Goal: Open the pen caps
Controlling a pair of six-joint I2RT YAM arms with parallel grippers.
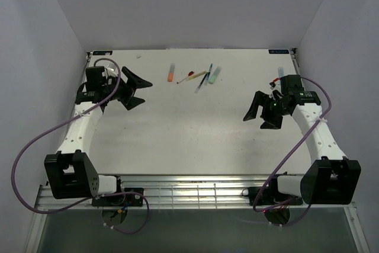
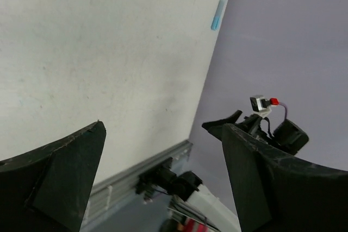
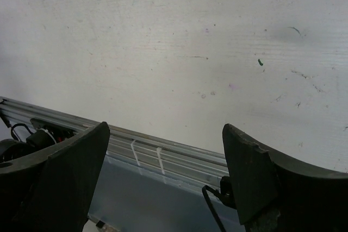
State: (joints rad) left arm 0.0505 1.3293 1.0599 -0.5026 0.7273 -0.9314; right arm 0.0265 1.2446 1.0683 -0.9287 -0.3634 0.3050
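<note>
Pen caps (image 1: 170,78), orange, red, blue, pale green, clustered with pens (image 1: 201,81) at far middle of tabletop (image 1: 189,140), whole only from above; right wrist view: bare surface. Left end effector (image 1: 138,91) and right end effector (image 1: 260,118) wide open, empty.

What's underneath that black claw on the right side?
Only bare, scuffed white table lies under the right gripper; its open jaws hold nothing. The pens lie at the far edge. The patch directly beneath its fingers is hidden.

Scuffed white table (image 1: 189,140), pens (image 1: 204,77) clustered near far edge, orange cap (image 1: 170,79) leftmost.
</note>
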